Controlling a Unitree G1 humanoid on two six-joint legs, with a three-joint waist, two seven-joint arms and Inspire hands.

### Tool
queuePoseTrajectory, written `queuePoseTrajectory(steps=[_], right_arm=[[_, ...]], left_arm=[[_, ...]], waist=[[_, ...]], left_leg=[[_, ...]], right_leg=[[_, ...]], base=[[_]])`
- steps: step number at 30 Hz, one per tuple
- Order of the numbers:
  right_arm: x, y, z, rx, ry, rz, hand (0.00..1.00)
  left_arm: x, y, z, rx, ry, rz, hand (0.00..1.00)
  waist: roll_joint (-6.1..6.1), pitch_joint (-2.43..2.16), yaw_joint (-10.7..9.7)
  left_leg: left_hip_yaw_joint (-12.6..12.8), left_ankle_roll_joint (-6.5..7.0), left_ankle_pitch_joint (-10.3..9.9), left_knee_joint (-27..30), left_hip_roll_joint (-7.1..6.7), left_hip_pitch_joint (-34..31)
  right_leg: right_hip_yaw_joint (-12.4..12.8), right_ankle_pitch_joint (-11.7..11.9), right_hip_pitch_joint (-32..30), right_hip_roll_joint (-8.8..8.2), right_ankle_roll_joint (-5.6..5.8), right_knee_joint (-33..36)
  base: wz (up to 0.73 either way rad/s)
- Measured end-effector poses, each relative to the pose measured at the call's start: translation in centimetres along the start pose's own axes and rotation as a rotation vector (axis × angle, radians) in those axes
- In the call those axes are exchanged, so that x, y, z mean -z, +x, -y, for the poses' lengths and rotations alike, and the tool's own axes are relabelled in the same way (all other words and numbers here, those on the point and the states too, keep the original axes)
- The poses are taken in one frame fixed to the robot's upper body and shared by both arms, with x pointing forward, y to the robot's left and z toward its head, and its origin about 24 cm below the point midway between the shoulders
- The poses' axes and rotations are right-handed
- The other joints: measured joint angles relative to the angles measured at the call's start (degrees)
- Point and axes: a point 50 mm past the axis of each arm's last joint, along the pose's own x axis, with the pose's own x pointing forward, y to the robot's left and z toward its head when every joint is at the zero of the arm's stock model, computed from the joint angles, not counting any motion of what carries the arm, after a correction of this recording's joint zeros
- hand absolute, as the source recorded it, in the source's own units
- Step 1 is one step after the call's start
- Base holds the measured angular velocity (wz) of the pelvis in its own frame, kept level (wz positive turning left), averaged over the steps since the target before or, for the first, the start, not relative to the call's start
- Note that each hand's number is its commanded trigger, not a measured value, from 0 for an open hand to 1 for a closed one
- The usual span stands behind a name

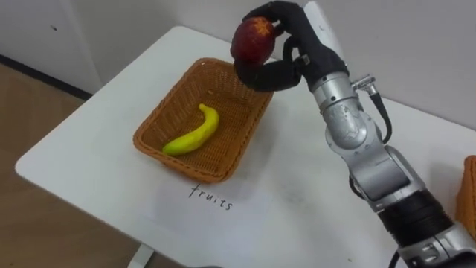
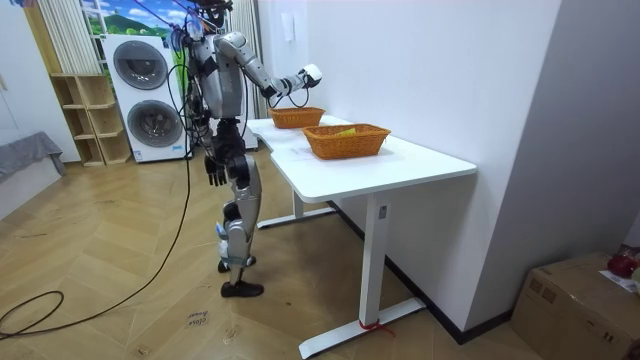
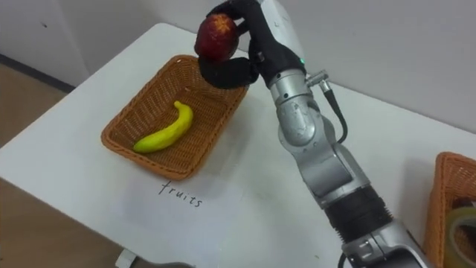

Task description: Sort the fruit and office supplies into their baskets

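Left eye view: one red apple [image 1: 253,39] is clasped in the curled fingers of the black right hand [image 1: 297,46], raised over the far right corner of one brown wicker basket [image 1: 165,112]. One yellow banana [image 1: 195,132] lies in this basket. A second wicker basket [image 1: 470,195] is cut off at the right edge, its contents hard to make out. Both stand on the white table [image 1: 89,156], with a handwritten label [image 1: 210,197] near the first. In the room view the left hand [image 2: 215,172] hangs by the thigh; whether it is open or closed I cannot tell.

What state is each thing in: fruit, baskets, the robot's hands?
Brown wicker basket: upright on the white table.
Red round fruit: held aloft over that basket's far end.
Right hand: shut on the fruit.
Yellow banana: lying in the basket.
Second wicker basket: upright, partly in view.
Left hand: hanging by the robot's side.
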Motion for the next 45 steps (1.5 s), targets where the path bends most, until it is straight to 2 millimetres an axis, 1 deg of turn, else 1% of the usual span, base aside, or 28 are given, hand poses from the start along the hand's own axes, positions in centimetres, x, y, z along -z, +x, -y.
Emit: queuePoseTrajectory(steps=[3,4,7,10,13,17,21,24,29,31,40,45], right_arm=[[-0.1,-0.1,-0.7,-0.029,-0.012,0.005,1.00],[-0.2,-0.2,-1.0,-0.039,-0.011,0.008,1.00],[-0.1,-0.3,-1.3,-0.049,-0.013,0.005,1.00],[0.1,-0.3,-1.5,-0.054,-0.013,-0.008,1.00],[0.5,-0.3,-1.7,-0.060,-0.016,-0.024,1.00],[0.8,-0.5,-1.8,-0.065,-0.020,-0.036,1.00],[1.0,-0.6,-2.0,-0.073,-0.016,-0.043,1.00],[1.1,-0.7,-2.1,-0.079,-0.014,-0.048,1.00],[1.2,-0.8,-2.2,-0.081,-0.014,-0.051,1.00],[1.5,-1.1,-2.4,-0.087,-0.011,-0.064,1.00],[2.9,-1.7,-3.1,-0.158,-0.009,-0.125,1.00],[3.3,-2.0,-3.6,-0.196,0.006,-0.142,1.00]], left_arm=[[0.1,0.0,0.0,-0.002,-0.003,-0.005,0.00],[0.2,0.0,0.1,-0.003,-0.006,-0.008,0.00],[0.3,0.0,0.2,-0.001,-0.022,-0.011,0.00],[0.6,-0.1,0.4,0.007,-0.027,-0.020,0.00],[1.1,-0.2,0.6,0.019,-0.028,-0.034,0.00],[1.2,-0.2,0.8,0.033,-0.031,-0.037,0.00],[1.4,-0.2,0.6,0.032,-0.029,-0.037,0.00],[1.6,-0.2,0.5,0.031,-0.027,-0.041,0.00],[1.7,-0.2,0.5,0.034,-0.027,-0.041,0.00],[1.6,-0.2,0.5,0.034,-0.027,-0.040,0.00],[1.6,-0.2,0.6,0.062,0.020,-0.039,0.00],[1.8,-0.2,0.4,0.058,0.022,-0.044,0.00]], waist=[[0.05,0.06,0.5],[0.06,0.07,0.8],[0.12,0.11,1.7],[0.13,0.11,2.1],[0.13,0.12,2.1],[0.05,0.12,2.1],[-0.29,0.11,2.1],[-0.62,0.11,2.2],[-0.69,0.08,2.0],[-0.81,0.00,2.1],[-0.87,0.05,2.2],[-0.98,0.09,2.3]], left_leg=[[-0.1,0.00,0.0,0.0,-0.07,-0.2],[-0.2,0.01,0.0,-0.1,-0.10,-0.2],[-0.2,0.02,0.0,-0.1,-0.13,-0.2],[-0.5,0.02,0.0,-0.1,-0.19,-0.1],[-0.8,0.02,0.0,0.0,-0.31,0.1],[-1.4,0.11,0.0,0.0,-0.68,0.1],[-1.5,0.26,0.1,0.0,-0.95,0.1],[-1.5,0.32,0.1,0.1,-1.02,0.0],[-1.5,0.37,0.1,0.1,-1.08,0.0],[-1.5,0.37,0.1,0.1,-1.08,0.2],[-1.5,0.38,0.1,0.2,-1.10,0.2],[-1.5,0.38,0.1,0.4,-1.12,0.2]], right_leg=[[0.0,-0.1,0.1,-0.03,0.17,0.0],[0.0,-0.1,0.1,0.23,0.21,0.0],[0.0,-0.2,0.1,0.25,0.29,0.0],[0.1,-0.2,0.4,0.23,0.32,0.0],[0.2,-0.2,0.7,0.18,0.39,0.0],[0.5,-0.4,0.8,-0.03,0.62,0.0],[1.5,-0.5,0.8,-0.20,0.71,0.0],[1.5,-0.5,0.8,-0.27,0.71,0.0],[1.6,-0.5,0.9,-0.32,0.72,0.0],[1.6,-0.5,1.0,-0.33,0.72,0.0],[1.6,-0.5,1.1,-0.50,0.72,0.0],[1.6,-0.5,1.2,-0.47,0.72,0.0]], base=[[0.03],[0.00],[0.00],[0.03],[0.04],[0.06],[0.02],[0.00],[0.00],[0.00],[0.00],[0.00]])
